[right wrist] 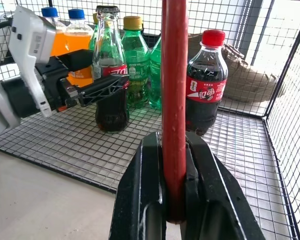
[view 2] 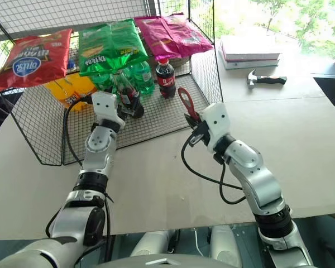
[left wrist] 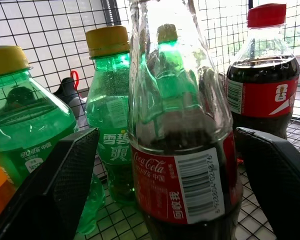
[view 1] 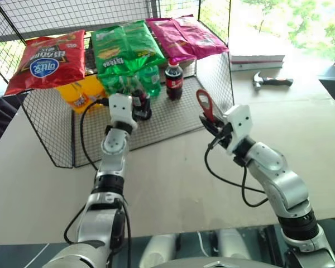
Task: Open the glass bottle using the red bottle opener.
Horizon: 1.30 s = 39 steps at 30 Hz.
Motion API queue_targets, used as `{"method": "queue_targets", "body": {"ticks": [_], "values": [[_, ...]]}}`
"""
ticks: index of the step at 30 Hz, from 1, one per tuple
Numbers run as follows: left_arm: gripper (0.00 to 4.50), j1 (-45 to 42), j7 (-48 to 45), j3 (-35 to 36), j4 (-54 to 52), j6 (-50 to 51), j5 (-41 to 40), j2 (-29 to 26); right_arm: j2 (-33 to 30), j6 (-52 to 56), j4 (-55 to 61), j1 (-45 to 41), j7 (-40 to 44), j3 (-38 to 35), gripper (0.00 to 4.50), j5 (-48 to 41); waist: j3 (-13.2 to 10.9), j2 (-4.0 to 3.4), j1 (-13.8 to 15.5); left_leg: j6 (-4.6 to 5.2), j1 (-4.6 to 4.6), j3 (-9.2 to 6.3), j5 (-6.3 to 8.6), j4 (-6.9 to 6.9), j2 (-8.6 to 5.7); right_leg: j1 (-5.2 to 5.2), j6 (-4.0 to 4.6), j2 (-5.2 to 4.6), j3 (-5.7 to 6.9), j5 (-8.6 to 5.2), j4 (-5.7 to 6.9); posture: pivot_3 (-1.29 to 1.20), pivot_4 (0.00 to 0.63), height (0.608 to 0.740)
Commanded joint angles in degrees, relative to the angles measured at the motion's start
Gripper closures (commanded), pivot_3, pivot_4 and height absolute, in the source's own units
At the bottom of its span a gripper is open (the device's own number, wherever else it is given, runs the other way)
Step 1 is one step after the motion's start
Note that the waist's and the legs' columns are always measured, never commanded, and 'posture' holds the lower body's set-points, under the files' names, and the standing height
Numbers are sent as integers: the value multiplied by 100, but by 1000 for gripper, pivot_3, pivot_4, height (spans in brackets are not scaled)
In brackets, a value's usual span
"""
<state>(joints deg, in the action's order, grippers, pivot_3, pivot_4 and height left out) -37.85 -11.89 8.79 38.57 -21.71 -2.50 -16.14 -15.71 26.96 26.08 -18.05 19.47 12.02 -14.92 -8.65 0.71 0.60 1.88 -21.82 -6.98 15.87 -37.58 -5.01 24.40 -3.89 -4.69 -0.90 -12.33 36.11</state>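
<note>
Here, glass bottle (view 1: 139, 103): stands upright on the wire shelf floor (view 1: 173, 120), upper centre of the left eye view, in front of the green bottles (right wrist: 137, 65); its cap (right wrist: 106, 9) is on, so the opening is not yet done.
Left gripper (view 1: 138, 109): jaws spread wide, one finger (left wrist: 65, 185) on each side of the bottle's red label band; no contact visible. Judged: set to clamp and steady the bottle.
Red bottle opener (view 1: 204, 105): right of centre, ring head up, handle pinched low so the head stays free to hook the cap.
Right gripper (right wrist: 175, 200): jaws closed on the opener's handle; it hangs outside the cage front, well apart from the bottle.
Plastic cola bottle (view 1: 173, 80): just right of the glass one, red screw cap; not the target.
Chip bags (view 1: 47, 58): lie across the cage roof, upper left, covering the back row of bottles from above.
Hidden: the bottle's base and cap are cut off in the left wrist view; the opener's head runs off the top of the right wrist view.
Unclear: whether the cap is already loosened.
</note>
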Motion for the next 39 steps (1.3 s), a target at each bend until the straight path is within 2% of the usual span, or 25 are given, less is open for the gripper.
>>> {"method": "queue_targets", "body": {"ticks": [1, 3, 7, 8, 9, 12, 16, 24, 27, 34, 39], "values": [[13, -460, -69, 104, 545, -198, -129, -63, 50, -189, 168, -12, 26, -46, 4500, 86, 0, 0, -2, 0, 0, 0, 0, -2, -1, 0, 0, 0, 0, 0, 2, 0, 150, 740], [13, -650, -139, 124, 793, -251, -154, -89, 40, -210, 152, 28, 54, -81, 4500, 123, 0, 1, -10, 0, 0, 0, 0, -6, -2, 0, 0, -1, 0, 0, 6, 0, 150, 740], [1001, -768, -355, 91, 1035, -372, -211, -132, 48, -242, 145, 79, 55, -94, 4500, 172, 0, 1, -48, 0, 0, 1, 0, -9, -2, 2, 0, -1, -1, 0, 12, 0, 150, 740], [1625, -763, -357, 81, 1053, -401, -202, -136, 54, -249, 139, 79, 50, -98, 4500, 187, 0, 1, -70, 0, -2, 1, 0, -11, -2, 5, 0, -1, -2, 0, 17, 0, 150, 740], [1817, -760, -360, 77, 1069, -425, -204, -138, 60, -254, 134, 78, 47, -102, 4500, 198, 0, 1, -87, 0, -2, 1, 0, -15, -2, 5, 0, -1, -3, 0, 20, 0, 150, 740], [1805, -669, -503, 68, 952, -488, -296, -111, 72, -274, 109, 73, 50, -122, 4500, 222, 0, 1, -120, 0, -1, 2, 0, -24, -2, 5, 0, -1, -4, 0, 31, 0, 150, 740], [1805, -394, -1052, 63, 236, -386, -700, -17, 64, -300, 72, 59, 65, -182, 4500, 246, 0, 0, -128, 0, -4, 2, 0, -44, -3, 5, 0, -1, -6, 0, 44, 0, 150, 740], [1805, 816, -2932, -626, -2662, 1443, -2048, -16, -36, -423, -146, -56, 121, -496, 4500, 274, -1, 1, -142, 0, -16, 1, 1, -61, -2, 14, 0, 0, -10, 0, 60, 0, 150, 740], [1805, 1188, -3321, -950, -3351, 1984, -2212, -93, -33, -472, -209, -92, 138, -549, 4500, 304, -1, 1, -152, 0, -13, 6, 1, -61, 0, 16, 1, 2, -17, 0, 64, 0, 150, 740], [1805, 1605, -3755, -1377, -3873, 2411, -2108, -97, 14, -527, -275, -148, 119, -581, 4500, 342, -1, 1, -138, -1, -8, 11, 0, -64, 4, 15, 5, 9, -22, 3, 69, 0, 150, 740], [1805, 1680, -3724, -1427, -3769, 2176, -1870, -18, 37, -508, -246, -126, 87, -589, 4500, 365, 0, 1, -127, -2, -8, 12, -1, -65, 4, 15, 6, 8, -22, 3, 67, 0, 150, 740]]}}
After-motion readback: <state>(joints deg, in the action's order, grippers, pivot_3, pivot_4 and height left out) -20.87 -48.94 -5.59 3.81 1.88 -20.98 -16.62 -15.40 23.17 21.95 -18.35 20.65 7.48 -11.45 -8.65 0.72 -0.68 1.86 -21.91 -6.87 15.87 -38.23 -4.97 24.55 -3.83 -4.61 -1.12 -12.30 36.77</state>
